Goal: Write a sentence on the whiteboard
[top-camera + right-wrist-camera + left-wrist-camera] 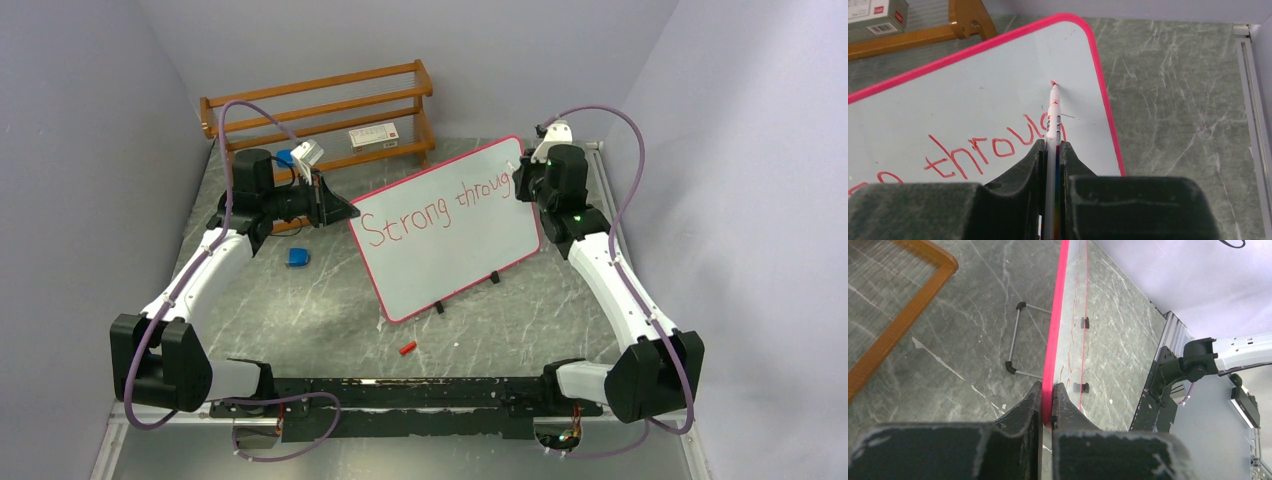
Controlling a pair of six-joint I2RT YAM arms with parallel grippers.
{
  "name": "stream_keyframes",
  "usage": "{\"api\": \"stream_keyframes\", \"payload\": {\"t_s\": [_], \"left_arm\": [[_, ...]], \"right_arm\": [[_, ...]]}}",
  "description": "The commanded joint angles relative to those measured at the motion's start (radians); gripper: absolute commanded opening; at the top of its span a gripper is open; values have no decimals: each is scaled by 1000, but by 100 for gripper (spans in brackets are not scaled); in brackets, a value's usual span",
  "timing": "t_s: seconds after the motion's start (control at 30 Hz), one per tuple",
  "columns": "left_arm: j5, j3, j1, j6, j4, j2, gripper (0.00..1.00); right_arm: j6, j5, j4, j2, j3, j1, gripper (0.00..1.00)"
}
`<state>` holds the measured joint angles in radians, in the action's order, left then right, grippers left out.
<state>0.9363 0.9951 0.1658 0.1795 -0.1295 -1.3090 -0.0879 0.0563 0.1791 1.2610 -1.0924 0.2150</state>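
Two grippers: mine, one at each side of the whiteboard (450, 240).
Left gripper (1048, 390): jaws pinch the board's pink left rim, one finger on its face, one on its back.
Right gripper (1050, 145): jaws clamped on a marker (1053, 107), at the board's upper right.
Marker: red tip points at the board's face, just inside its top right corner; I cannot tell whether it touches.
Whiteboard: upright, leaning back on black feet, with a wire stand behind it.
Sentence (432, 212): red, slanting up across the board's upper half, reads "Strong throug".
Rack (320, 100): behind the board.
Red cap (407, 348): in front of the board, apart from it.
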Motion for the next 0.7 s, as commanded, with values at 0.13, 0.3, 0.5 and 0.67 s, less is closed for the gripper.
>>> {"api": "stream_keyframes", "payload": {"t_s": [0.13,0.3,0.5,0.67], "left_arm": [[-67,-10,28,-75,-85,-26,5],[-65,-12,28,-76,-84,-25,5],[-67,-12,29,-74,-84,-24,5],[-64,-12,28,-74,-83,-24,5]], "right_arm": [[2,-3,6,-38,76,-12,0],[0,9,8,-63,116,-11,0],[-4,17,17,-78,142,-11,0],[-5,26,8,-85,148,-12,0]]}}
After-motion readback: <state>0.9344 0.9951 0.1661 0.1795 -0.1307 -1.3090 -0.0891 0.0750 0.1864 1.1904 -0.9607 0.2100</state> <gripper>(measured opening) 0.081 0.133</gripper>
